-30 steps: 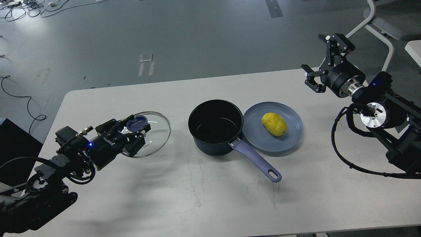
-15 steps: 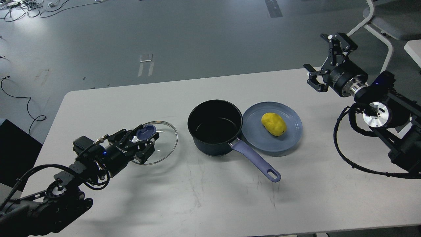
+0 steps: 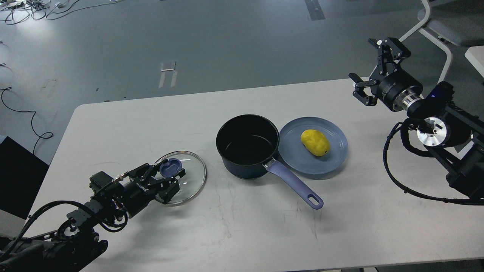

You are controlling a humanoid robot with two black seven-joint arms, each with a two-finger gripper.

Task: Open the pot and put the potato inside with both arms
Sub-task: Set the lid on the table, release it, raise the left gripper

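Note:
The dark navy pot (image 3: 247, 145) stands open at the table's middle, its lavender handle (image 3: 295, 185) pointing front right. The yellow potato (image 3: 315, 142) lies on a flat blue plate (image 3: 336, 155) just right of the pot. My left gripper (image 3: 168, 175) is opening around the blue knob (image 3: 171, 167) of the glass lid (image 3: 193, 181), which is low at the table left of the pot. My right gripper (image 3: 368, 73) is open and empty, raised above the table's far right edge, well away from the potato.
The white table (image 3: 242, 234) has bare room in front of the pot and at the far left. A white chair frame (image 3: 435, 34) stands behind my right arm. Cables lie on the floor at the far left.
My left gripper has carried the glass lid down and to the right, toward the table surface. My right gripper has kept still and stayed open.

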